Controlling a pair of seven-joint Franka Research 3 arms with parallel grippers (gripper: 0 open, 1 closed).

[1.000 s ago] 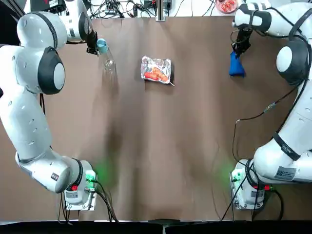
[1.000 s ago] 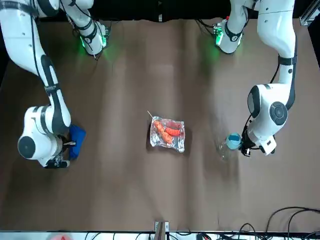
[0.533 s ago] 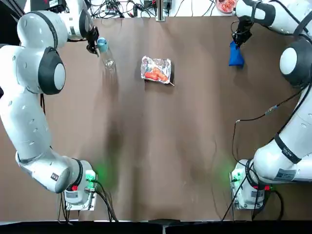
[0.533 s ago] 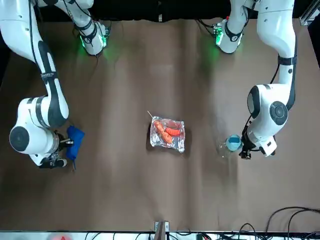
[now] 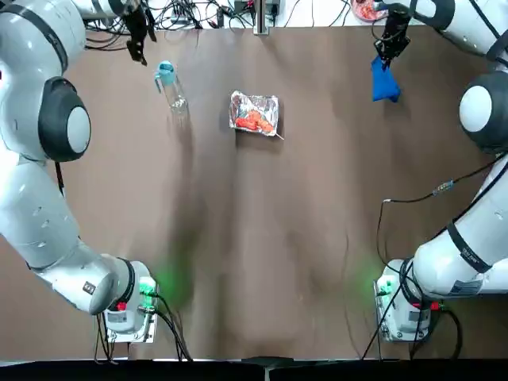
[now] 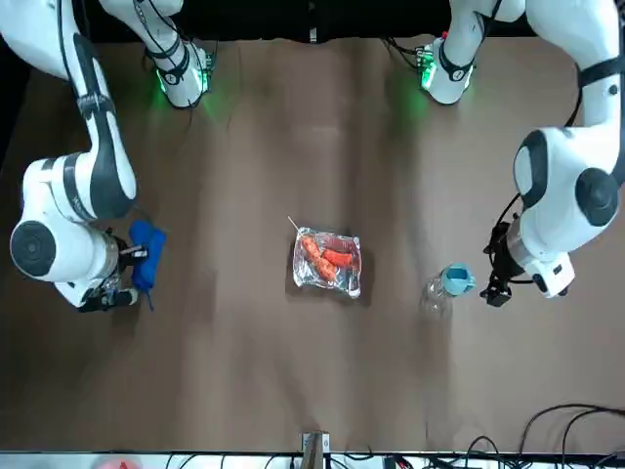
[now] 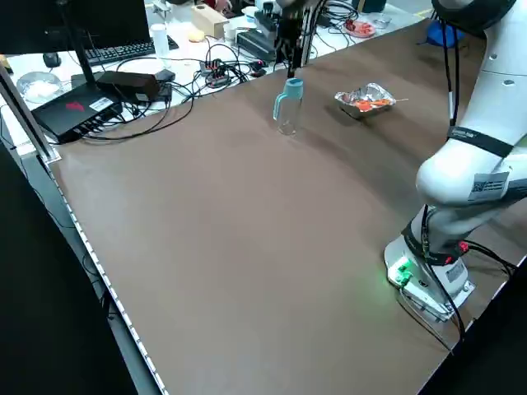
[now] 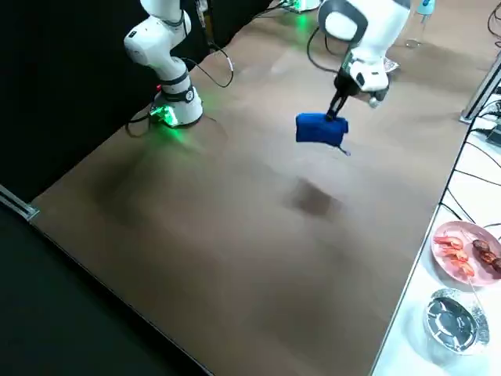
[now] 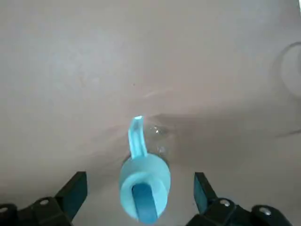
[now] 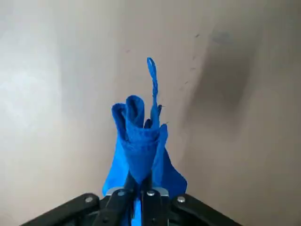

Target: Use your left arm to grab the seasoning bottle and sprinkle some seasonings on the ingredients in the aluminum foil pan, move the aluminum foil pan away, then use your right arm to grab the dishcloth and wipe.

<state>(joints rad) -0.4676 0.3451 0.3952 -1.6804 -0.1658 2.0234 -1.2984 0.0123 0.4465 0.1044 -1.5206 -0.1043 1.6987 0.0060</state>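
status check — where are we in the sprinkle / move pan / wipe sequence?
Done: the bottle stands upright on the table, with the left claw open above its cap, not gripping it. Whether any seasoning went on the food can't be told. In hand: the right claw is shut on the cloth, holding it off the table. Left: the foil pan sits mid-table; wiping hasn't started.

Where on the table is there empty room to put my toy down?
The big brown stretch between the aluminum foil pan and the two arm bases is bare. So is the strip between the pan and the hanging dishcloth. It is tighter between the seasoning bottle and the pan, and the far edge is crowded with cables.
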